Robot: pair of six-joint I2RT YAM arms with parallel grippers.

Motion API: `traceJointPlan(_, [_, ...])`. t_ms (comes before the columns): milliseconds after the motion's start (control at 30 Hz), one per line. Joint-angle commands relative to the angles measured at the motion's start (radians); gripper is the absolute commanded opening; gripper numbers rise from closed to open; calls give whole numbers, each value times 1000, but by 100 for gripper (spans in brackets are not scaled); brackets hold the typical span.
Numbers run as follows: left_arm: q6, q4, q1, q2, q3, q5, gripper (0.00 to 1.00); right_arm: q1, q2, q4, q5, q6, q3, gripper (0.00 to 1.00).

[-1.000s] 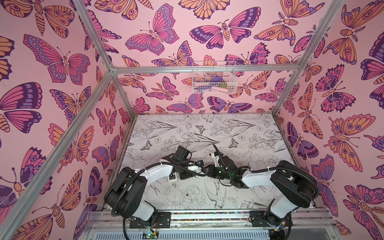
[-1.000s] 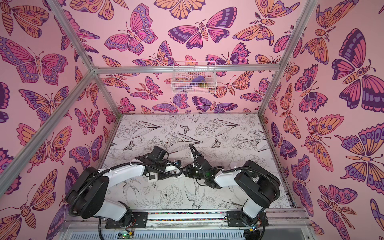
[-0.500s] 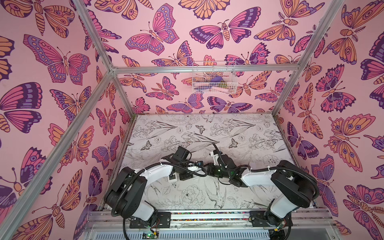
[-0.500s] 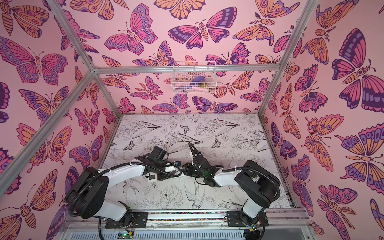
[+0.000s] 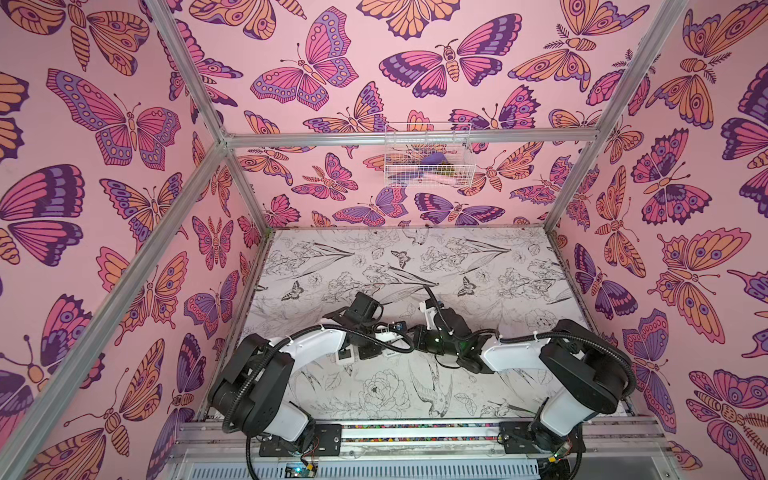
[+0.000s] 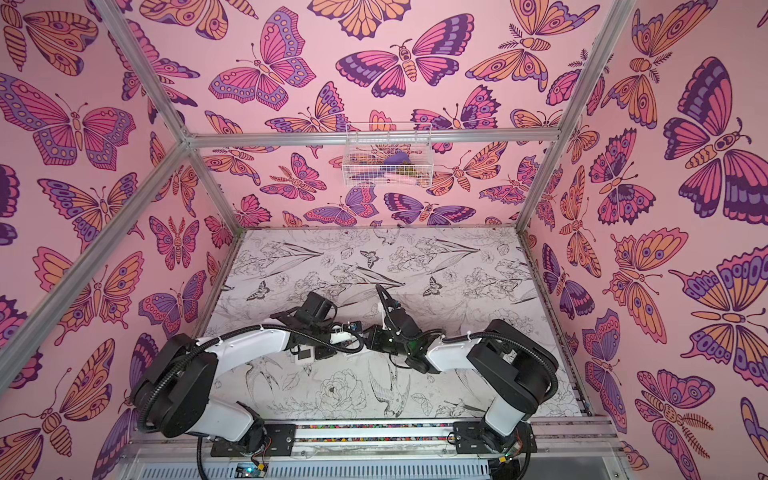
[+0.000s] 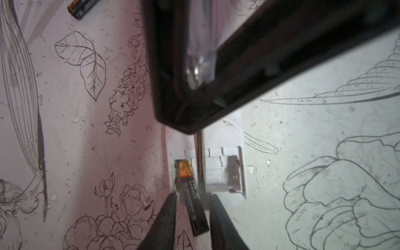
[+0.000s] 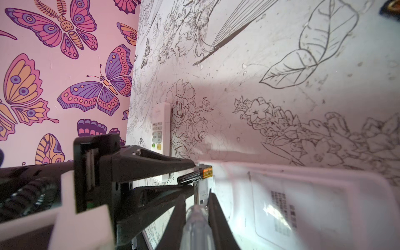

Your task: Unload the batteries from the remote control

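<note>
The white remote control [image 7: 236, 192] lies back up with its battery bay [image 7: 218, 171] open. One black battery with an orange end [image 7: 190, 188] tilts out of the bay. My left gripper [image 7: 193, 195] is open and straddles it, with a gap on one side. My right gripper [image 8: 197, 194] is shut on the clear handle of a screwdriver [image 8: 195, 225], whose shaft [image 7: 199, 151] reaches into the bay beside that battery [image 8: 194, 174]. Another black battery [image 7: 83, 8] lies loose on the table. In both top views the arms hide the remote.
A second white remote [image 8: 160, 129] lies button side up left of mid-table. A wire basket [image 5: 428, 158] hangs on the back wall. Both arms [image 5: 316, 345] [image 5: 511, 357] meet at mid-table near the front rail.
My left gripper's jaws have narrowed around the tilted battery. Both arms have hardly moved.
</note>
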Motion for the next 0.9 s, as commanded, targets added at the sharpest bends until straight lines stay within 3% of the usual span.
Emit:
traceJointPlan(0, [1,7,9,-4,-11,-4,24,1,-19,-11,3,-24,21,0])
traceJointPlan(300, [2,-31,28,-48,3,-2,1,-7,-169,-91,39,-49,-35,0])
traceJointPlan(600, [-66,-145,67,-80,132,77,0,-46,-430,-300,154,-96,-110,0])
traceJointPlan(867, [-116,-149,20,13,273,123,0,-55,-717,-455,351,-81,-235,0])
